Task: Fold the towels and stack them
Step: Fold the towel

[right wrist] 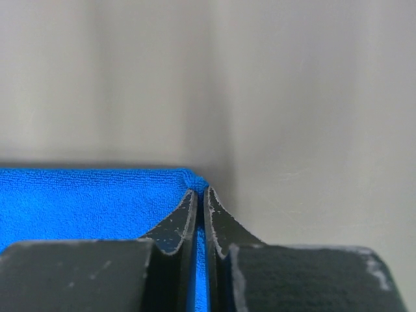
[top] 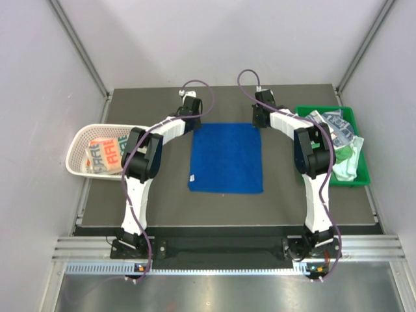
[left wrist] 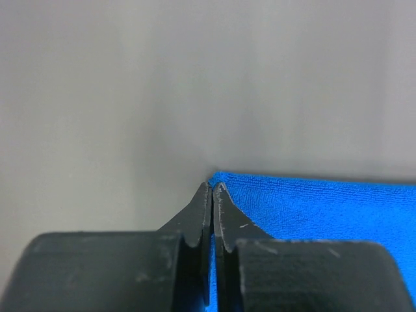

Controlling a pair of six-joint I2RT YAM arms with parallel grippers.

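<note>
Blue towel lies spread flat at the centre of the table, between the two arms. A small white label shows at its near left corner.

Left claw is closed on the far left corner of the blue towel. In the left wrist view its fingertips meet, with a sliver of blue cloth pinched between them.

Right claw is closed on the far right corner in the same manner. Blue cloth shows in the narrow slit between its fingers.

Whether the gripped corners rest on the table or are raised off it cannot be told.

White mesh basket stands at the left edge of the table and holds a folded orange-print towel.

Green tray stands at the right edge and holds a loose heap: blue-grey print towels next to a bright green towel
</note>
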